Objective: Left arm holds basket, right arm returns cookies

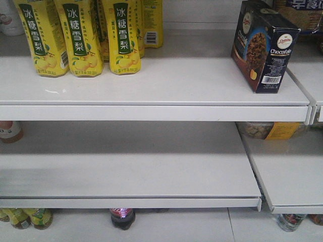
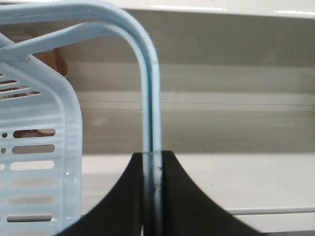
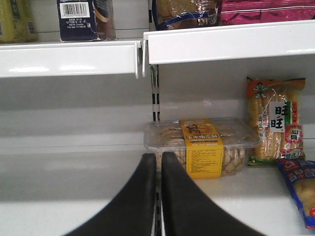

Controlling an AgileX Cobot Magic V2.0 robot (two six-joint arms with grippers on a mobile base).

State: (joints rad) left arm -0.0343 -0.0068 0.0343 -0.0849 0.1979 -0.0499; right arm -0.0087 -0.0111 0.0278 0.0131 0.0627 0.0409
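Observation:
The dark navy cookies box (image 1: 265, 46) stands upright on the top shelf at the right; its barcode end also shows in the right wrist view (image 3: 83, 19) at the top left. My left gripper (image 2: 152, 157) is shut on a flat swing handle (image 2: 150, 98) of the light blue basket (image 2: 34, 162), whose slotted side hangs at the left. My right gripper (image 3: 159, 160) is shut and empty, low in front of the lower shelf, well below the cookies box. Neither arm shows in the front view.
Yellow drink cartons (image 1: 83, 35) stand on the top shelf at the left. A clear tub with a yellow label (image 3: 199, 147) and snack bags (image 3: 275, 123) sit on the lower right shelf. White shelf edges (image 3: 69, 59) jut out overhead. Bottles (image 1: 122, 218) stand below.

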